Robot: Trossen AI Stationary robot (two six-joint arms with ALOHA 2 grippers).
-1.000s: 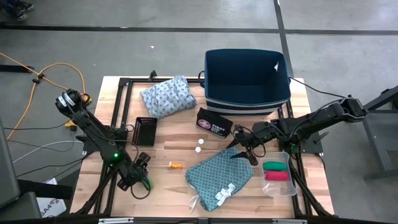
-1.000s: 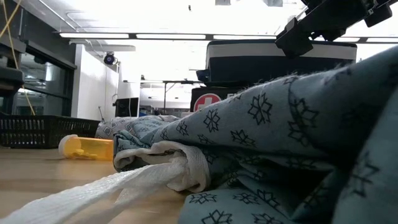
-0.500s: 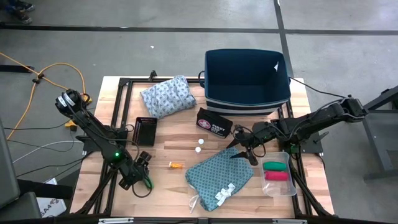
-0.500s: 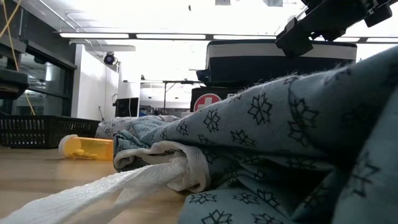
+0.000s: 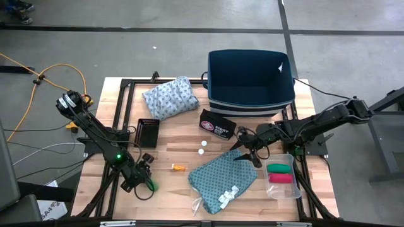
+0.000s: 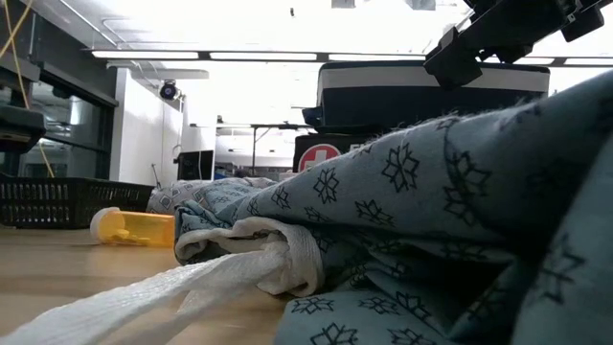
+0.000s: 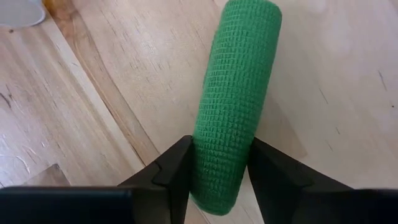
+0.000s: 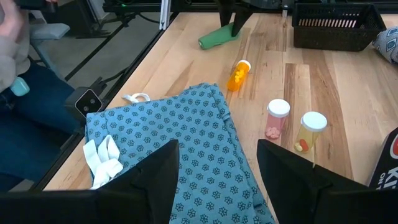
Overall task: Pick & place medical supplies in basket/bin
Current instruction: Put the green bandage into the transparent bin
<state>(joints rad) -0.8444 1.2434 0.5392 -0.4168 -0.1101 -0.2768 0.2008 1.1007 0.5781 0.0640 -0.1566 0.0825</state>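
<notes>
While the left gripper (image 5: pixel 148 183) sits low at the near left corner of the table (image 5: pixel 177 154), we see its two dark fingers (image 7: pixel 171 174) pressed against both sides of a green roll (image 7: pixel 233 106), a knobbly mesh cylinder lying on the wood, so the jaws are closed on it. Just right of that lies an orange pill bottle (image 5: pixel 179 167) on its side, and two small white-capped vials (image 8: pixel 278 118) stand near the table's middle. At the far left we find a pale blue-grey patterned cloth (image 5: pixel 169 98), folded and puffy, with a small black mesh basket (image 5: pixel 148 132) in front of it; we cannot tell what it holds. In the middle a teal cloth (image 5: pixel 222 176) printed with small star shapes lies spread, white ties (image 5: pixel 226 195) bunched at its near edge. A black first aid pouch (image 5: pixel 216 125) with a red cross rests beside the big dark blue bin (image 5: pixel 251 82) at the far side, whose inside looks bare. Over the teal cloth's far right corner hovers the right gripper (image 5: pixel 252 153), its fingers spread apart and holding nothing. At the near right, a clear tray (image 5: pixel 282 178) holds a green roll and a red roll (image 5: pixel 281 179) side by side.
</notes>
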